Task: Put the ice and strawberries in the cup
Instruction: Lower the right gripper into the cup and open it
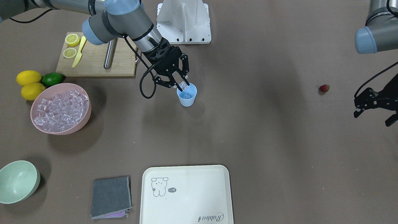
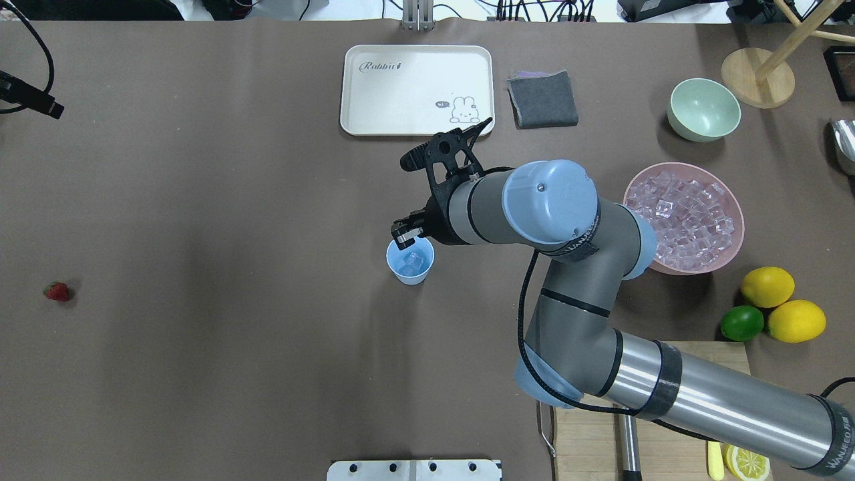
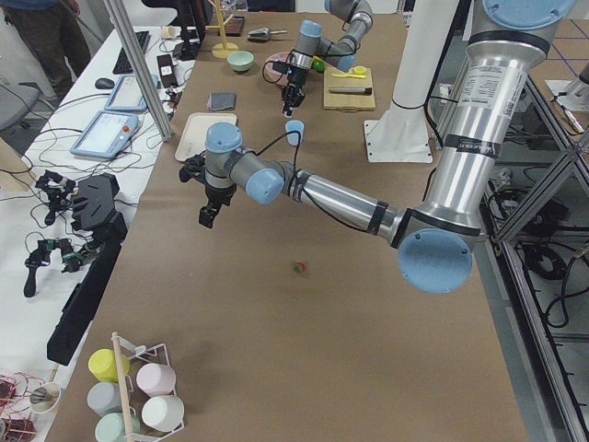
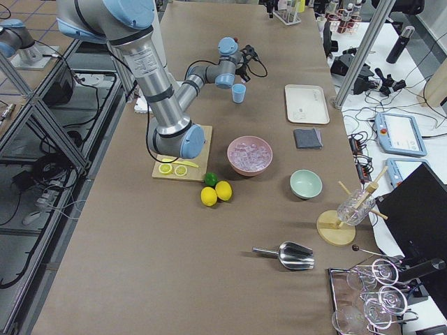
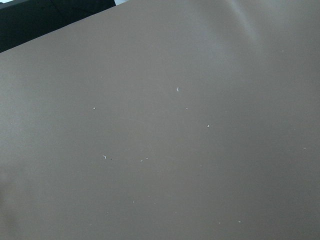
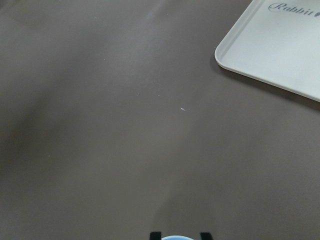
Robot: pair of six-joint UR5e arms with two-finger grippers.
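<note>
The light-blue cup (image 1: pixel 187 99) stands upright mid-table, also in the overhead view (image 2: pixel 410 267), with ice (image 1: pixel 186 95) in it. My right gripper (image 1: pixel 181 85) hangs just over the cup's rim, shut on a clear ice cube (image 1: pixel 182 84). In the right wrist view only its fingertips (image 6: pixel 155 235) and the cup's rim (image 6: pixel 177 238) show at the bottom edge. The strawberry (image 1: pixel 324 88) lies alone on the table far to the robot's left (image 2: pixel 57 291). My left gripper (image 1: pixel 374 115) hovers open and empty near it. The left wrist view shows only bare table.
A pink bowl (image 1: pixel 81 123) full of ice cubes (image 1: pixel 59 107) sits on the robot's right. Near it are two lemons (image 1: pixel 29 84), a lime (image 1: pixel 52 79) and a cutting board (image 1: pixel 93 60). A white tray (image 1: pixel 186 193), grey cloth (image 1: pixel 111 196) and pale green bowl (image 1: pixel 17 182) line the far edge.
</note>
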